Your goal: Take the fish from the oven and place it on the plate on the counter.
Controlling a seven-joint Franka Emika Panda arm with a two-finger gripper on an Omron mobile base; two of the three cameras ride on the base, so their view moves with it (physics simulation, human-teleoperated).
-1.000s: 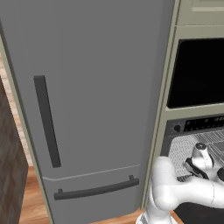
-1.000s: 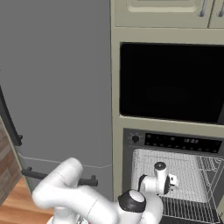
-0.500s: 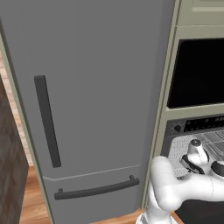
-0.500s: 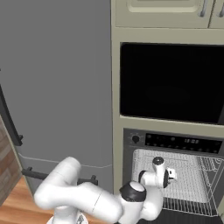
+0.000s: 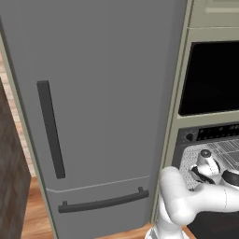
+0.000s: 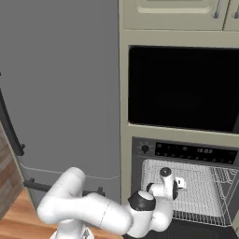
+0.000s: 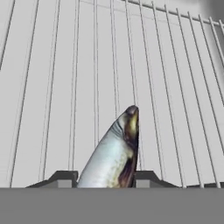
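Reaching into the open oven (image 6: 186,186), the gripper (image 7: 105,177) sits low over the wire rack (image 7: 57,87), half closed, its tips bracketing the fish (image 7: 114,153); firm hold not confirmable. Fish lies on the rack, head pointing away, placed for a pinch across its body.

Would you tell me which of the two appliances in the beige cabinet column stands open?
The lower one, the oven: its pale interior and wire rack are exposed, while the black-windowed microwave above it is closed.

Base views from behind, sharing the oven (image 6: 186,186) — hand view close over its rack (image 7: 57,87).
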